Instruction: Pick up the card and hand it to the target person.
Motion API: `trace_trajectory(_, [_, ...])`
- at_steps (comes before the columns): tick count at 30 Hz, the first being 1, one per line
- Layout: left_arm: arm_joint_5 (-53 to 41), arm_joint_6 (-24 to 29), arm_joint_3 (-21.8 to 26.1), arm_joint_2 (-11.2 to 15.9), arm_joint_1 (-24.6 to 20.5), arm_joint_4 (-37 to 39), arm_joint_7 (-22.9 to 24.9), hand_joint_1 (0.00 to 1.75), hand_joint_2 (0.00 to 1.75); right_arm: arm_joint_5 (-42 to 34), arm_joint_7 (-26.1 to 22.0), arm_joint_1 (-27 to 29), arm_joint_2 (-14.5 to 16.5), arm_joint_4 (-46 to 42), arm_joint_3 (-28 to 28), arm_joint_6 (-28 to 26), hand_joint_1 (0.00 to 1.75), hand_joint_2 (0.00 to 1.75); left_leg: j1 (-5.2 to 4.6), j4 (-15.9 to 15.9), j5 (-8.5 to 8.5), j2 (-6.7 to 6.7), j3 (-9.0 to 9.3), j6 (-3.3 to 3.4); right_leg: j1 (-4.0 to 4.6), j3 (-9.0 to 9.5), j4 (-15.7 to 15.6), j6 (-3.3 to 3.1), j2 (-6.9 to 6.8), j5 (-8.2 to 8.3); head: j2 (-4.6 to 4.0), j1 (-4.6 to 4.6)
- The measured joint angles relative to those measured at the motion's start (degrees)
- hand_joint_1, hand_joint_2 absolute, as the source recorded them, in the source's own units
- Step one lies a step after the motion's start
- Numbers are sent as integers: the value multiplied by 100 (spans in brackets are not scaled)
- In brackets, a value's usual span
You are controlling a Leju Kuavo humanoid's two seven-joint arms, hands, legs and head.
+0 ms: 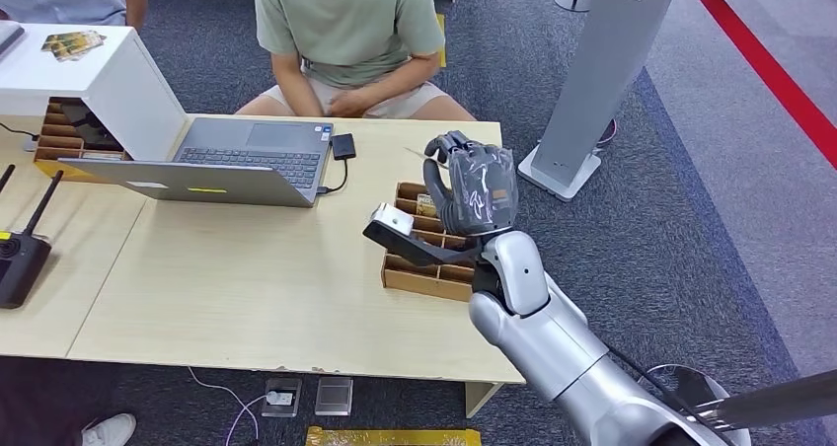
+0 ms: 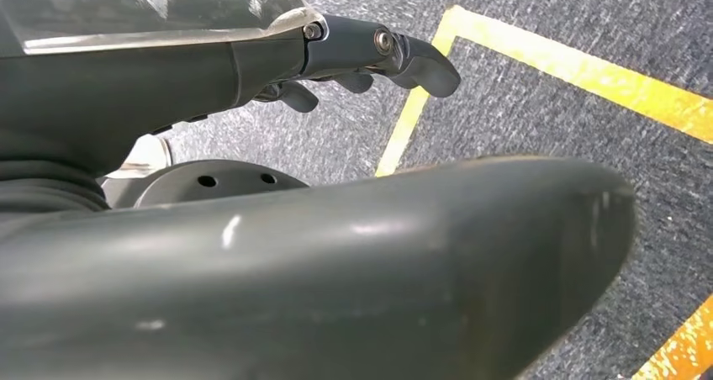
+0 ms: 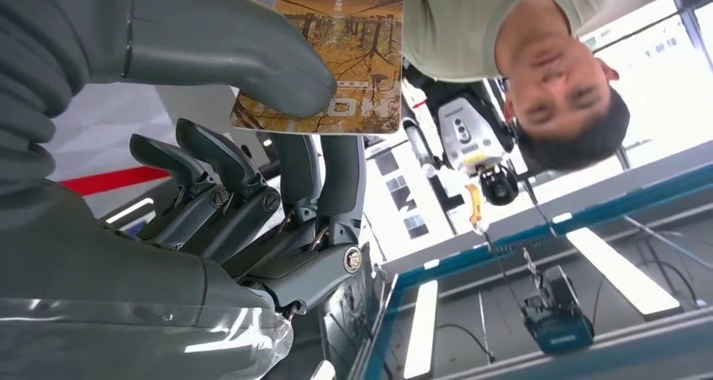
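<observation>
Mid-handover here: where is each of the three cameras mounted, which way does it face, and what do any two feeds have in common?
Head view: high on the body, looking forward and down at the pale wooden table; silver right arm, right hand raised.
Left wrist view: behind the hanging left hand, facing grey carpet with yellow tape.
Right wrist view: behind the right hand, looking up past the autumn-forest printed card it pinches.
Shared: head and right wrist views both show the person in the green T-shirt.

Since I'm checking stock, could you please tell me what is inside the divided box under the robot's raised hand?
The box shows brown dividers and one card-like item in a far compartment. The right hand, holding a card, and its forearm cover several compartments, so their contents cannot be seen.
</observation>
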Motion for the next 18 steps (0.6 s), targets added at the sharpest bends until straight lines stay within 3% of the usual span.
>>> trace_trajectory(8, [140, -57, 0, 5, -3, 0, -250, 0, 0, 113, -232, -309, 259, 277, -150, -98, 175, 175, 0, 0, 0, 0, -1, 0, 0, 0, 0, 0, 0, 0, 0, 0])
trace_trajectory(18, [626, -27, 0, 2, -2, 0, -660, 0, 0, 501, -105, -674, 587, 1002, -257, -54, 175, 175, 0, 0, 0, -1, -2, 0, 0, 0, 0, 0, -1, 0, -1, 0])
